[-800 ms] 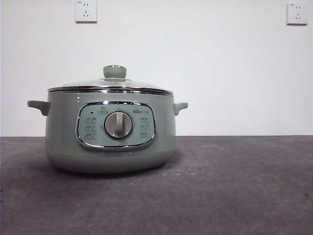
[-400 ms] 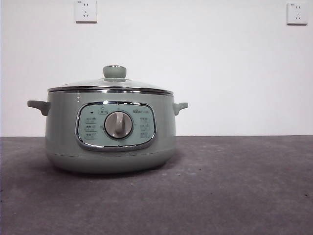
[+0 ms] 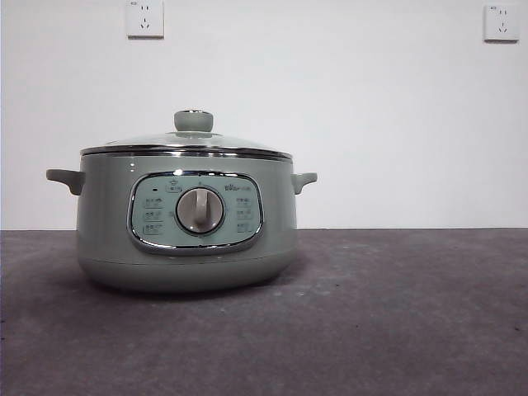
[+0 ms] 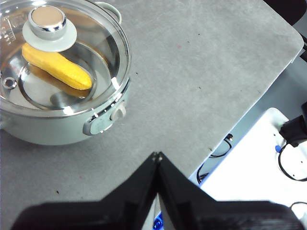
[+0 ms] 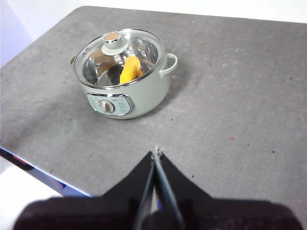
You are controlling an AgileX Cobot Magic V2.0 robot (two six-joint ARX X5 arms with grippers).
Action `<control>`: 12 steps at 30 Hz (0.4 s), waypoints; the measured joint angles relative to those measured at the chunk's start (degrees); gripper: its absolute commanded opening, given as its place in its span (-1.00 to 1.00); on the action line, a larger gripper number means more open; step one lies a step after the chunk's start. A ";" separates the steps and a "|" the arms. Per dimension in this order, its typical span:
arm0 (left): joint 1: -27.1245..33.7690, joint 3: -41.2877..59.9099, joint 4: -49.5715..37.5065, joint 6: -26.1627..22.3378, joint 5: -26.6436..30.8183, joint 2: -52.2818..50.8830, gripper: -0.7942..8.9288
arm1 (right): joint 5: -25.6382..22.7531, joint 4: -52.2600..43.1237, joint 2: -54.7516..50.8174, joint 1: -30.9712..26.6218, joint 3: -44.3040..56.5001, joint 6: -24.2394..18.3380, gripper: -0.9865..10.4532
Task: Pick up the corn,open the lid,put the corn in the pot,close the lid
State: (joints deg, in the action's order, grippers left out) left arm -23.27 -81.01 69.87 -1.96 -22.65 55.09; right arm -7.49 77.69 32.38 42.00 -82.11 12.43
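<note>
The corn is lying inside the pot, visible through the glass of the lid, and the lid is sitting flat on the pot's rim with its knob upright at the centre — judged from this, every step of the task is reading as complete and the step in hand is the retreat to a waiting pose. To do that well, both arms are best kept high and well clear of the knob and side handles, so that nothing nudges the lid off its seat; the lid's metal rim should be checked as level all round. The left gripper is hanging above the grey table, near the pot but apart from it, its two black jaws pressed together and holding nothing. The right gripper is hovering further off, well apart from the pot, jaws likewise pressed together and empty. Neither gripper is appearing in the front view — only the pot, the table and the wall behind.
</note>
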 measured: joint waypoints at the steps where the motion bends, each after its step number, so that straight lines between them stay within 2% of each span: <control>1: 0.00 0.00 -0.94 0.09 -0.02 0.24 -0.84 | -0.02 0.00 0.00 0.00 0.00 0.00 -0.83; 7: 0.02 0.00 -3.39 0.46 1.18 1.57 -0.84 | -0.02 0.00 0.00 0.00 0.00 0.00 -0.83; 9: 0.04 0.00 -7.98 -0.13 2.32 1.29 -0.84 | -0.02 0.00 0.00 0.00 0.00 0.00 -0.83; 12: 1.55 0.00 -16.66 -3.54 3.17 -0.22 -0.84 | -0.02 0.00 0.00 0.00 0.00 0.00 -0.83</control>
State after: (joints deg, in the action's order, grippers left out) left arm -21.71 -81.01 53.21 -5.50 -19.49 54.87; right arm -7.51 77.69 32.38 42.00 -82.11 12.43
